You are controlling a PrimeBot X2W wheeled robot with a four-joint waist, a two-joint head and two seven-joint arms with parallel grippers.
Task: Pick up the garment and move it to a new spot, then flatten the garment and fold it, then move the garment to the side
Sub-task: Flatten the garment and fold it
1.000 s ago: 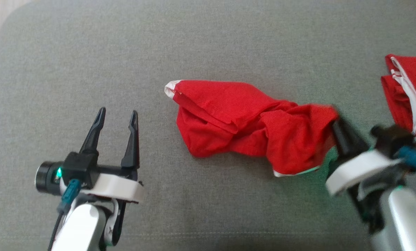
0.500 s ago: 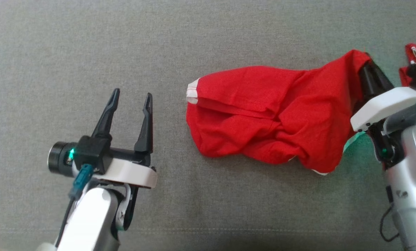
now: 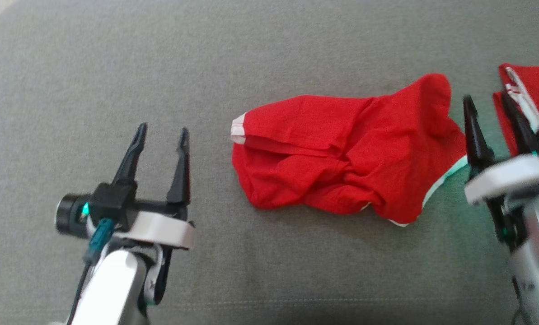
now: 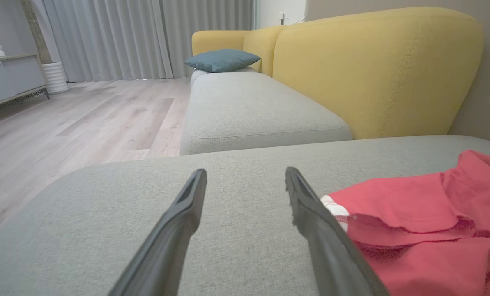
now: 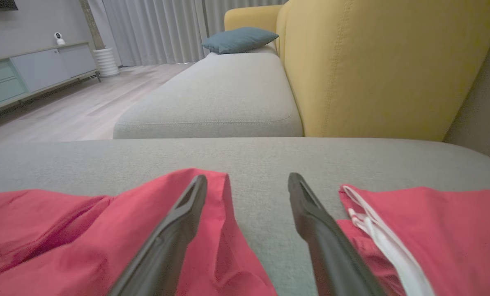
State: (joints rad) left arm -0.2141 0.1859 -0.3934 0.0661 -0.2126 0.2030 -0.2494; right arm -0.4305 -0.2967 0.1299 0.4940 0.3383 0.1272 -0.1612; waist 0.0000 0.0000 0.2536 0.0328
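The right gripper (image 3: pixel 488 101) stands with its two dark fingers spread wide and nothing between them. Its left finger lies just beside the right end of the red garment (image 3: pixel 341 153); whether it touches the cloth cannot be told. The garment lies crumpled on the grey cushion (image 3: pixel 161 54), stretched sideways, white-trimmed at its left end. Just right of the gripper lies a second red cloth (image 3: pixel 533 85) with a white cord (image 5: pixel 388 246). The left gripper (image 3: pixel 163 130) hovers wide open and empty, left of the garment and apart from it. Beyond the cushion rise a yellow backrest (image 5: pixel 372 61) and, farther off, a blue pillow (image 5: pixel 238 40) on another grey seat (image 5: pixel 212 94).
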